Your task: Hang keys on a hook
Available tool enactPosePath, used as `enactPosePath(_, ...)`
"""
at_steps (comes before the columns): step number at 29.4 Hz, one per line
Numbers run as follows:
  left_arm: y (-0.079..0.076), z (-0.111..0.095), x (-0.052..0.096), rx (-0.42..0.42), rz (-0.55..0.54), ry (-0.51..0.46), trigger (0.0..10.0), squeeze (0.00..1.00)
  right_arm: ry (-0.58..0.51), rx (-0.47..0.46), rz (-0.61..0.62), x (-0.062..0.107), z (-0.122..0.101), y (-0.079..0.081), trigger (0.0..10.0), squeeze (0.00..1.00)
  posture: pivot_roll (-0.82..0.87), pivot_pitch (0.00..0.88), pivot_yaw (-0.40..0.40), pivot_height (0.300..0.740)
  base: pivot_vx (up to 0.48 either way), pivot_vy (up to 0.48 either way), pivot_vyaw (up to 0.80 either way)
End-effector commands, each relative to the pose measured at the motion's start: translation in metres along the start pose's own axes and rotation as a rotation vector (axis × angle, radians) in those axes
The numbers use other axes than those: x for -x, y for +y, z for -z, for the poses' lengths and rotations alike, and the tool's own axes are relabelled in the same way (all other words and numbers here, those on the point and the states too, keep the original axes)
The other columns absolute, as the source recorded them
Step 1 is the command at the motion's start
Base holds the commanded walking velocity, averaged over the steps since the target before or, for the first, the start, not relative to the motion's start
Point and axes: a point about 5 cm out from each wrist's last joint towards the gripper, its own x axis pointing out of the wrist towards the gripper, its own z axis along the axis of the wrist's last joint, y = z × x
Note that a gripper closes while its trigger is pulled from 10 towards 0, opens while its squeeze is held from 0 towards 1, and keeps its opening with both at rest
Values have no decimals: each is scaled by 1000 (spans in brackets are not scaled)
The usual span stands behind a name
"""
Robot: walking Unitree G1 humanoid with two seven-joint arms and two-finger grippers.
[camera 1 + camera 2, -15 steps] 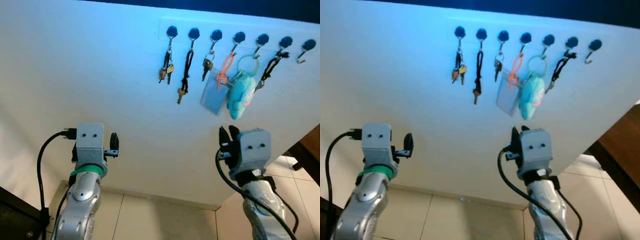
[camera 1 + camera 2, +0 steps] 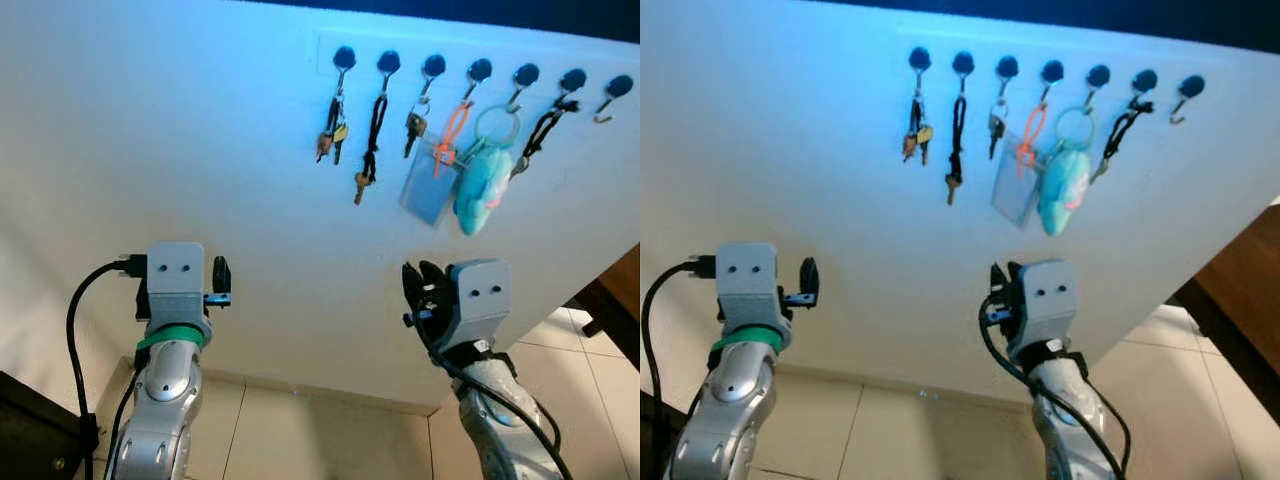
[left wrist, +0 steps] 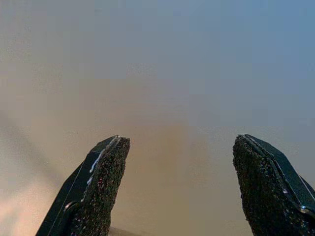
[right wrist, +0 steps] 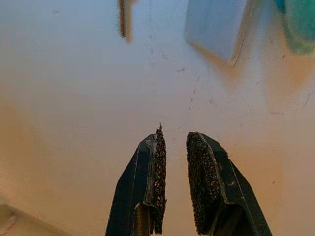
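Nearest you, both arms are raised in front of the white wall (image 2: 200,150), well below the row of hooks (image 2: 480,70). Your left gripper (image 3: 179,187) sits far down and to the left of the hooks, its fingers spread wide with nothing but bare wall between them; it has barely moved since half a second ago. Your right gripper (image 4: 174,184) is below the hooks, under the clear card holder (image 2: 428,190); its fingers are narrowed to a slim gap and hold nothing. Compared with the earlier frame it has come down and shifted left, away from the hooks. Farther off, the keys (image 2: 331,140) hang on the leftmost hook, then a black-strapped key (image 2: 367,155), another key (image 2: 413,130), an orange strap (image 2: 450,135), a teal plush (image 2: 480,190) and a black lanyard (image 2: 540,135). The rightmost hook (image 2: 612,95) is bare.
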Motion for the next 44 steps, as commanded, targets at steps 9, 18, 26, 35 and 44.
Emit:
enactPosePath(9, -2, -1, 1, -11, 10, -18, 10000, 0, 6, -6, -6, -2, 4, 2, 10000, 0, -191, 39, 50, 740, -410, 0, 0)
enactPosePath(18, -2, -1, 1, -11, 16, -19, 10000, 0, 4, -15, 4, -6, 2, -1, 10000, 0, -187, 40, 51, 740, -415, 0, 0)
enactPosePath(26, -3, 0, 0, -13, 22, -20, 10000, 0, 1, -22, 2, -6, 2, 0, 10000, 0, -187, 37, 57, 740, -414, 0, 0)
enactPosePath(35, -7, 0, -3, 7, 55, 25, 10000, 0, -39, -3, 3, -16, -9, 1, 10000, 0, -187, 29, 66, 740, -203, 0, -235)
enactPosePath(44, -18, -12, -4, -5, 204, 33, 10000, 0, -129, 3, 16, -33, -33, -3, 10000, 0, -183, 26, 76, 740, 0, 0, -800)
